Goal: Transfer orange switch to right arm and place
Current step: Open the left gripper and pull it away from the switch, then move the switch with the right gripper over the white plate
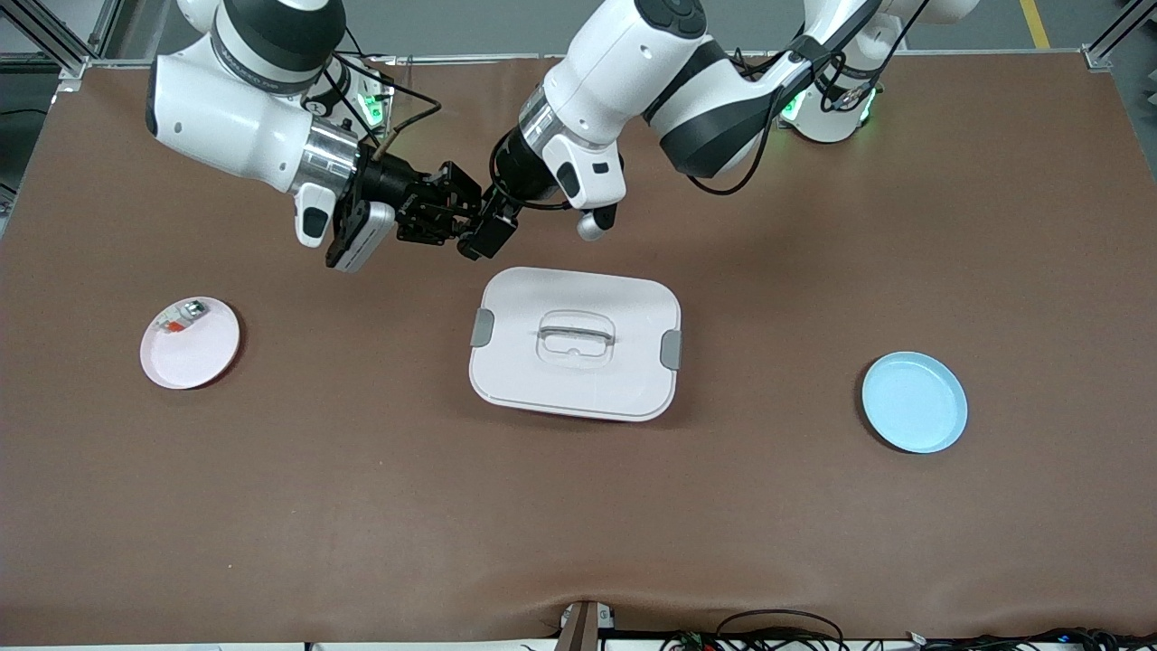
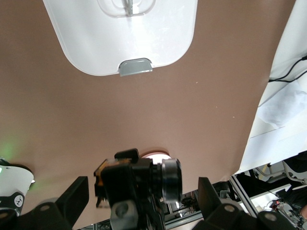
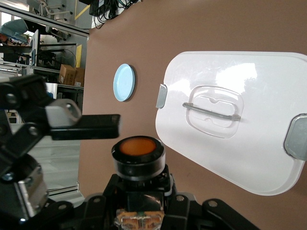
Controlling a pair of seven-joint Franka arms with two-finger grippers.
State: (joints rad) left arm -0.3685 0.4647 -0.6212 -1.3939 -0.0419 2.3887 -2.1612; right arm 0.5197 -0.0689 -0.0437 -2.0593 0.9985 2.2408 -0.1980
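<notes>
From the front view I see both grippers meeting in the air over the table, just up from the white lidded box point(image 1: 575, 344). The right gripper point(image 1: 449, 212) and left gripper point(image 1: 484, 231) overlap there, hiding the part. My right wrist view shows the orange switch point(image 3: 138, 155) clamped in the right gripper, orange end facing the camera. In the left wrist view, the left gripper's fingers point(image 2: 76, 196) stand spread wide around it, apparently not touching. The pink plate point(image 1: 190, 344) holds a silvery part point(image 1: 181, 318); the blue plate point(image 1: 914, 402) sits toward the left arm's end.
</notes>
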